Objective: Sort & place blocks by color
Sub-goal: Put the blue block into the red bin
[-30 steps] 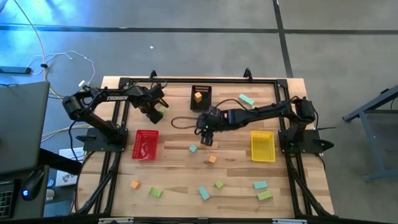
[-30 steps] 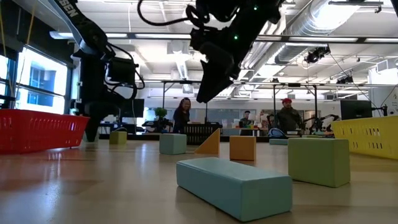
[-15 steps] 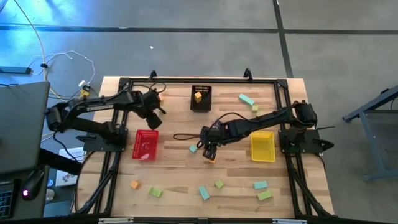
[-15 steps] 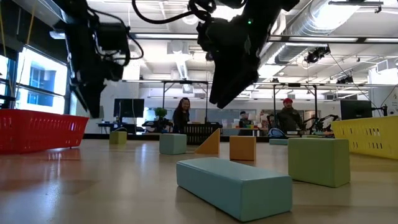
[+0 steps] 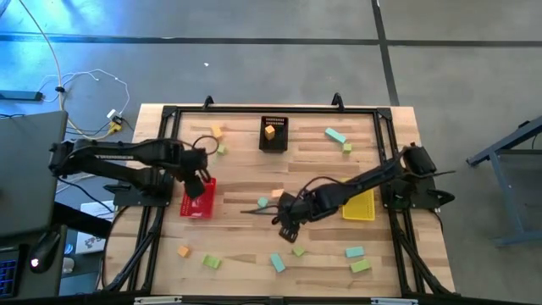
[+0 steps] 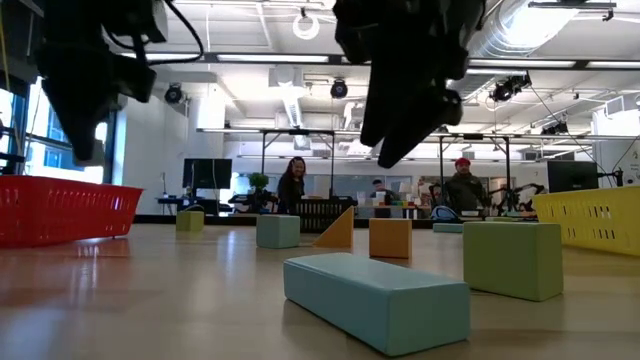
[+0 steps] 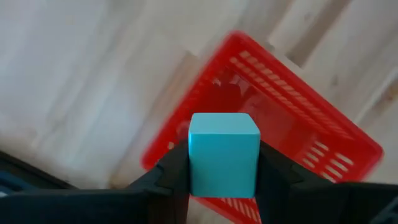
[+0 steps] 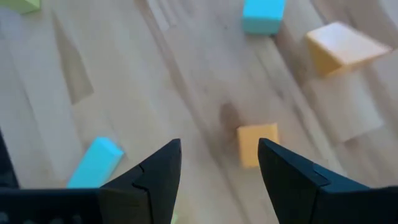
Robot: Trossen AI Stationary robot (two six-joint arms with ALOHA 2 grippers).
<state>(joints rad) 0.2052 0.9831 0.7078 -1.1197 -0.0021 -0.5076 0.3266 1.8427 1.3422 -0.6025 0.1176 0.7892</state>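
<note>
1. Both arms have swung toward the near side of the surface [image 5: 254,169] since the earlier frame: your left arm has left the far corner and now hangs over the red basket [image 5: 198,197], while your right arm has stretched out to the middle of the surface.

2. Your left pincer [image 7: 222,163] is pinching a teal cube [image 7: 223,154] between its two fingers; the wrist view shows the cube square in the grip, with the red basket directly beyond it.

3. Your right pincer [image 8: 217,165] is spread, nothing between its fingers. An orange cube [image 8: 257,143] lies on the wood just past the gap, closer to one finger than the other.

4. Step in hand, as I read it: you are delivering the teal cube to the red basket, and moving the right arm past the orange cube toward a green block.

5. For the drop, bring the cube over the middle of the basket rather than its rim, then let the fingers part. From above, the left pincer sits near the basket's far edge, so a release now might clip the wall.

6. For the right arm, keep moving toward the near side until the green block sits centred between the fingers before you descend. An orange wedge [image 8: 342,46] and a teal block [image 8: 263,15] lie farther back, well apart from it, so they should not interfere.

7. Other blocks remain scattered: green and teal pieces along the near edge, a few near the black basket [image 5: 273,134], which already holds an orange one. The yellow basket [image 5: 360,206] is beside the right arm. Much sorting is left.
</note>
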